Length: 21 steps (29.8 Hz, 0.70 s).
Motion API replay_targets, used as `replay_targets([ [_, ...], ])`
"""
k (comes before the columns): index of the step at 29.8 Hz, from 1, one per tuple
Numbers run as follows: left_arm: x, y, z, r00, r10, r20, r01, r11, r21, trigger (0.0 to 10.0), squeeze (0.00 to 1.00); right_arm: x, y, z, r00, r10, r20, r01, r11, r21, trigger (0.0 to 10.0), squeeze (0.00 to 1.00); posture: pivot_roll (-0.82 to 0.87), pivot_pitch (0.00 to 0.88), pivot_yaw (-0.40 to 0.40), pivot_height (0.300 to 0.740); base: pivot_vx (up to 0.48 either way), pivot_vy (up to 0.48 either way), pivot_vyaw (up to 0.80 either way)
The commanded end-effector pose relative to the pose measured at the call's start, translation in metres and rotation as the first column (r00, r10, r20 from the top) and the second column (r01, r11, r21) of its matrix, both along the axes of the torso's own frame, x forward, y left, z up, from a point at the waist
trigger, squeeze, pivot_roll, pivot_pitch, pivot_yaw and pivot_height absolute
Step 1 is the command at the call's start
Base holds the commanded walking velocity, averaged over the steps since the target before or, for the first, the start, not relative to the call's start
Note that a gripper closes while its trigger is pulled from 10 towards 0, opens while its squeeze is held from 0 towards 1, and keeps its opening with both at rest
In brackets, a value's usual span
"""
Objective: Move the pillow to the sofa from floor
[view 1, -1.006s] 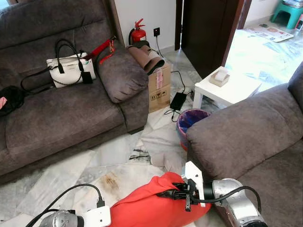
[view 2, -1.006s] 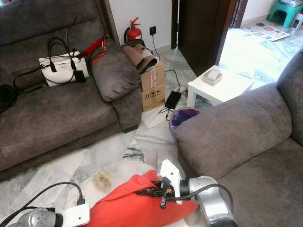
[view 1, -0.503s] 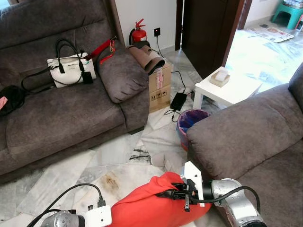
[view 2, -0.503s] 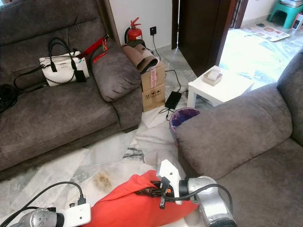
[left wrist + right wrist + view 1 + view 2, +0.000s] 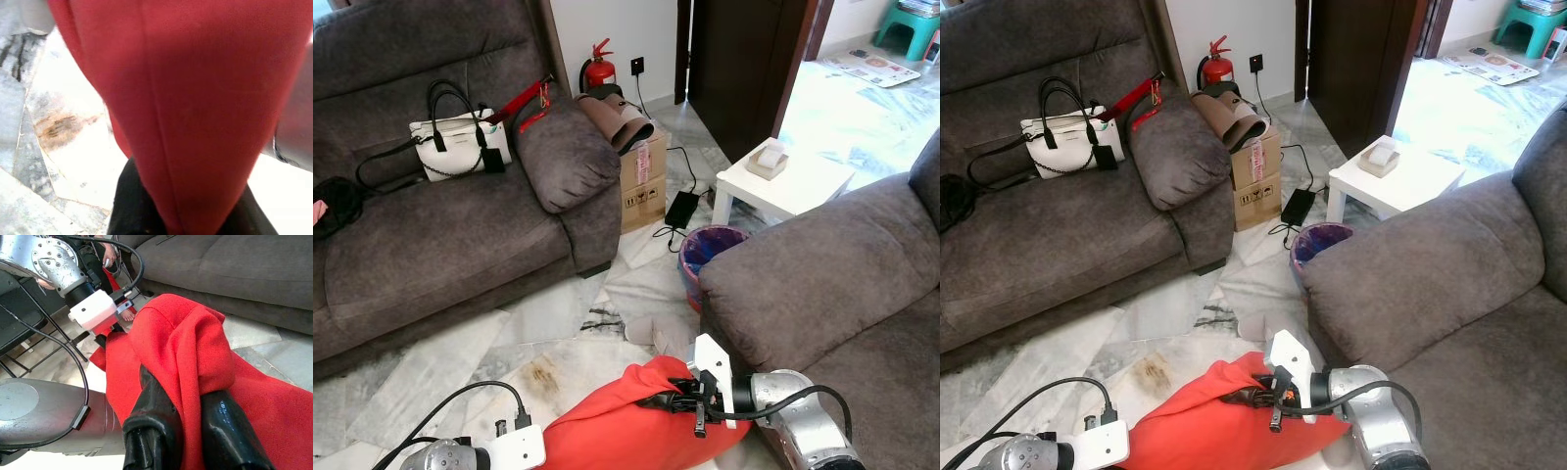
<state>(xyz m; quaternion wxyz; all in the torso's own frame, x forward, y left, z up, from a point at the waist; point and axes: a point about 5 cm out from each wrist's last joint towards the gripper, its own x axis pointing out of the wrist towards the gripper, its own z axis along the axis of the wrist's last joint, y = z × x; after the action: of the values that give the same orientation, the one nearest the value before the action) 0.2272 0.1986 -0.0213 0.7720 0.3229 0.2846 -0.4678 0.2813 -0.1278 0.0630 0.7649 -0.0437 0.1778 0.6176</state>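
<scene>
Right wrist view: right tool [image 5: 190,431] and left tool [image 5: 178,215] both pinch the red pillow [image 5: 626,426].

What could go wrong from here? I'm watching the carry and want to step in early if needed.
Both grippers pinch only folds of the red pillow: the right gripper has a bunched ridge of fabric between its jaws, the left gripper a thin hanging edge. Either fold might slip and drop it.

The right arm works close beside the near sofa, so swinging the pillow across could snag the armrest.
</scene>
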Motion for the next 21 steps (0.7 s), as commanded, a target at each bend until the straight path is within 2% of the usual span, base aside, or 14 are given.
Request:
replay_targets([
  [1,0.002,0.000,0.003,0.999,0.048,0.025,-0.047,0.998,-0.048,0.0,0.00,0.003,0.008,0.010,0.998,-0.011,0.054,0.007,0.997,0.081,10.0,0.00,0.11,0.143,0.099,0.740,0.000,0.000,0.00],
  [7,0.018,-0.003,0.019,0.970,0.216,0.109,-0.190,0.960,-0.208,0.0,0.00,0.006,0.007,0.000,0.987,-0.145,0.062,0.139,0.986,0.090,10.0,0.00,0.11,0.132,0.101,0.740,0.000,0.000,0.00],
  [9,0.029,-0.003,0.029,0.921,0.352,0.166,-0.295,0.910,-0.291,0.0,0.00,0.009,0.005,-0.005,0.967,-0.242,0.081,0.236,0.969,0.077,10.0,0.00,0.12,0.131,0.102,0.740,0.000,0.000,0.00],
  [10,0.036,-0.005,0.039,0.877,0.441,0.193,-0.345,0.856,-0.386,3.1,0.00,0.011,0.003,-0.008,0.946,-0.314,0.082,0.307,0.948,0.083,10.0,0.00,0.12,0.128,0.100,0.740,0.000,0.000,0.00],
  [11,0.039,-0.006,0.045,0.845,0.497,0.197,-0.374,0.812,-0.448,9.0,0.00,0.013,0.001,-0.010,0.922,-0.376,0.096,0.370,0.926,0.074,10.0,0.00,0.12,0.130,0.099,0.740,0.000,0.000,0.00],
  [12,0.041,-0.009,0.051,0.826,0.526,0.201,-0.380,0.784,-0.490,10.0,0.00,0.017,-0.005,-0.016,0.876,-0.469,0.111,0.467,0.883,0.041,10.0,0.00,0.12,0.134,0.096,0.740,0.000,0.000,0.00],
  [13,0.041,-0.009,0.051,0.826,0.526,0.201,-0.380,0.784,-0.490,10.0,0.00,0.017,-0.005,-0.016,0.876,-0.469,0.111,0.467,0.883,0.041,10.0,0.00,0.12,0.134,0.096,0.740,0.000,0.000,0.00],
  [14,0.044,-0.010,0.057,0.785,0.572,0.238,-0.393,0.757,-0.523,10.0,0.00,0.018,-0.013,-0.022,0.813,-0.569,0.123,0.572,0.820,0.017,10.0,0.00,0.12,0.136,0.096,0.740,0.000,0.000,0.00],
  [16,0.047,-0.009,0.064,0.721,0.635,0.277,-0.422,0.720,-0.552,10.0,0.00,0.017,-0.019,-0.026,0.752,-0.649,0.118,0.651,0.759,0.027,10.0,0.00,0.12,0.146,0.094,0.740,0.000,0.000,0.00],
  [17,0.050,-0.007,0.069,0.661,0.700,0.270,-0.452,0.659,-0.601,10.0,0.00,0.016,-0.022,-0.028,0.699,-0.710,0.082,0.707,0.704,0.063,10.0,0.00,0.12,0.152,0.094,0.740,0.000,0.000,0.00],
  [18,0.050,-0.007,0.069,0.661,0.700,0.270,-0.452,0.659,-0.601,10.0,0.00,0.016,-0.022,-0.028,0.699,-0.710,0.082,0.707,0.704,0.063,10.0,0.00,0.12,0.152,0.094,0.740,0.000,0.000,0.00],
  [19,0.052,-0.006,0.072,0.626,0.734,0.263,-0.466,0.623,-0.629,10.0,0.00,0.015,-0.023,-0.029,0.674,-0.736,0.056,0.732,0.676,0.082,10.0,0.00,0.12,0.153,0.094,0.740,0.000,0.000,0.00],
  [20,0.054,-0.006,0.079,0.562,0.782,0.268,-0.478,0.572,-0.667,10.0,0.00,0.012,-0.026,-0.032,0.621,-0.784,0.022,0.778,0.619,0.108,10.0,0.00,0.12,0.153,0.094,0.740,0.000,0.000,0.00],
  [21,0.055,-0.006,0.083,0.538,0.795,0.281,-0.475,0.561,-0.677,10.0,0.00,0.010,-0.026,-0.034,0.589,-0.808,-0.007,0.803,0.584,0.117,10.0,0.00,0.12,0.153,0.094,0.740,0.000,0.000,0.00],
])
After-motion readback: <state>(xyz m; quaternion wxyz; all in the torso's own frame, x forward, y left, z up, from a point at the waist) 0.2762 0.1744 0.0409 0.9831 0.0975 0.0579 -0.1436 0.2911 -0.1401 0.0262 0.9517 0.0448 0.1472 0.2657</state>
